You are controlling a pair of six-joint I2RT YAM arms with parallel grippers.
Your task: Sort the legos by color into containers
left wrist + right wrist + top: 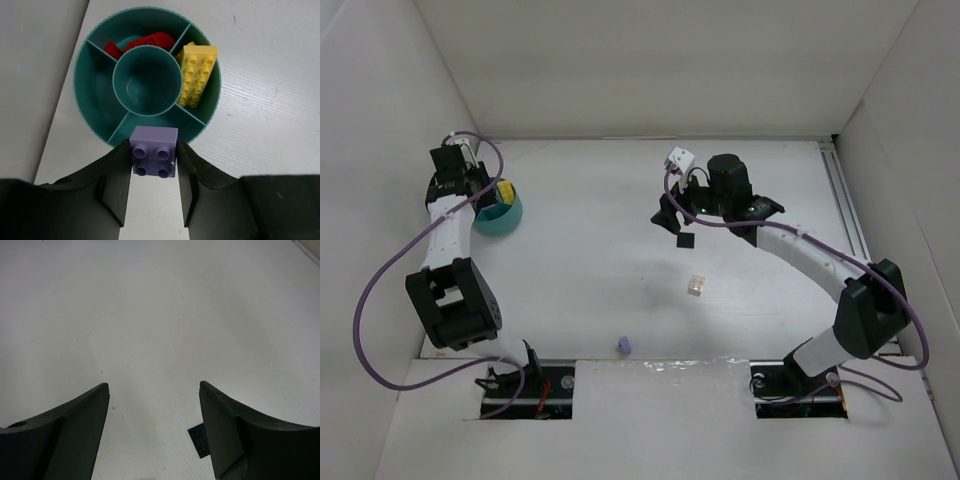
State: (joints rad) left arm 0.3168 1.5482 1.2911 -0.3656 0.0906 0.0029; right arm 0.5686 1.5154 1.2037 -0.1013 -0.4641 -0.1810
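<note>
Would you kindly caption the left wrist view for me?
Left end effector holds a purple brick by the teal bowl; red bricks and a yellow brick in separate compartments.

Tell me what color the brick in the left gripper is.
Lilac purple brick, clearest in the left wrist view.

The bowl is teal all over, partitions included. The bricks inside are red and yellow. The brick in the left pincer is lilac. Both the left pincer and the right pincer are matte black. On the plain white worktop lie a black square with a fine dotted texture, a cream brick and a small lilac piece. The cables are purple.
</note>
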